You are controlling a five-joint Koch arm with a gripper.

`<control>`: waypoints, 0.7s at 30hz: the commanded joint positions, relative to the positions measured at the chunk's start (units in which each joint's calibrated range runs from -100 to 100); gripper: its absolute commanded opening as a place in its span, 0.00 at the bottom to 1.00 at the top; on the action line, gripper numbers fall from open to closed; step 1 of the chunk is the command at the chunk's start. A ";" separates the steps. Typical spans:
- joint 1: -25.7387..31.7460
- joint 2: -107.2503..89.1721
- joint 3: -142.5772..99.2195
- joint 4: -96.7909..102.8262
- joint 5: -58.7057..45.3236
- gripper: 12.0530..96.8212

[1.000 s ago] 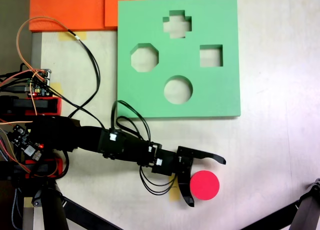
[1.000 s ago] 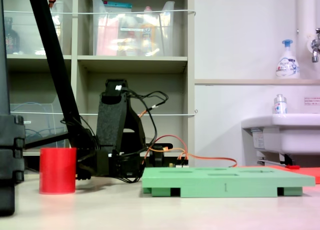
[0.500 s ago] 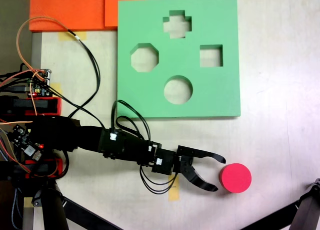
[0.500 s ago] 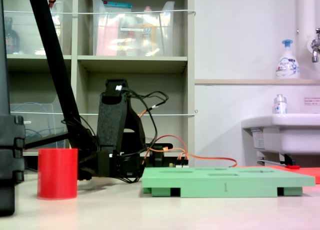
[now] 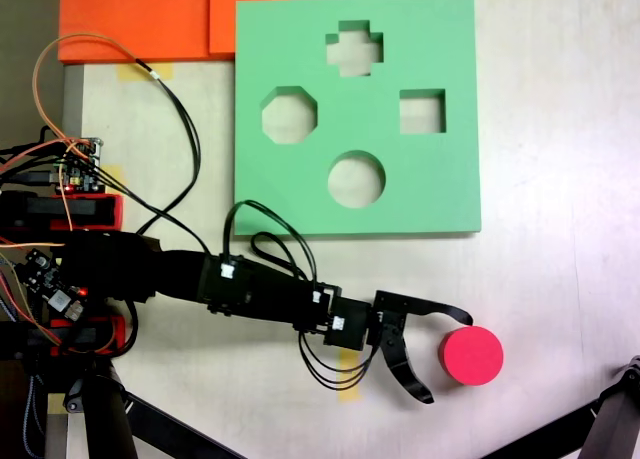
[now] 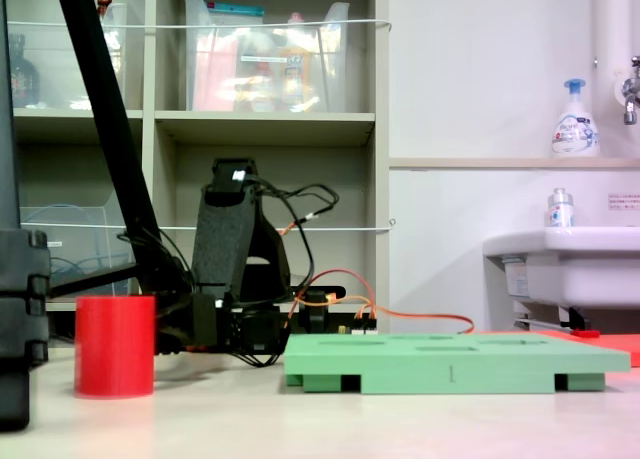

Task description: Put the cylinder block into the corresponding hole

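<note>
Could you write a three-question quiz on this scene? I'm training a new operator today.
1. True or false: the hand is shut on the cylinder block.
2. Which cutout of the green board lies nearest the board's edge facing the arm: A cross, B round hole, C square?
3. Fill in: in the low fixed view, the block stands on the ____.

Key:
1. False. The hand is open, and the block stands upright just off its tips.
2. B
3. Table
</note>
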 commanded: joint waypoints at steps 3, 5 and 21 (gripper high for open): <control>0.59 0.81 8.88 -5.60 0.10 0.69; 0.73 2.90 11.67 -6.66 0.10 0.69; 1.22 9.61 19.65 -9.55 0.10 0.55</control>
